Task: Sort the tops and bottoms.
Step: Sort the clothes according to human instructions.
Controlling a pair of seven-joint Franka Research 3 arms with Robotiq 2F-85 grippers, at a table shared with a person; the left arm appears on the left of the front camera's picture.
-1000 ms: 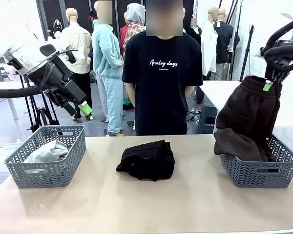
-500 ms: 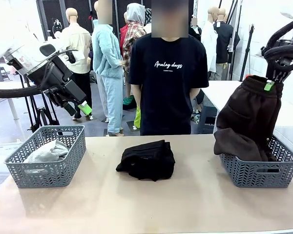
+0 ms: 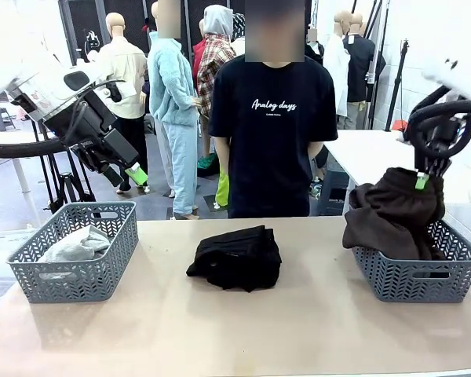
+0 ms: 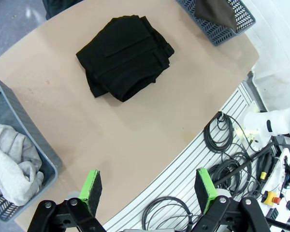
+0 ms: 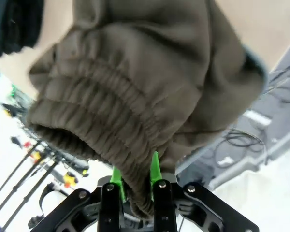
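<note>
While trousers (image 3: 392, 216) hang over the right basket (image 3: 412, 276), the black garment (image 3: 235, 257) waits

Since my right gripper (image 3: 421, 182) is pinched nearly closed on the waistband, the trousers sag partly into the right basket, draped over its rim; my left gripper (image 3: 127, 176) hangs spread wide and empty above the left basket (image 3: 78, 271), where the grey top (image 3: 74, 245) lies; I judge the sort past halfway; left to do are releasing the trousers and moving the folded black garment, lying between the baskets.
</note>
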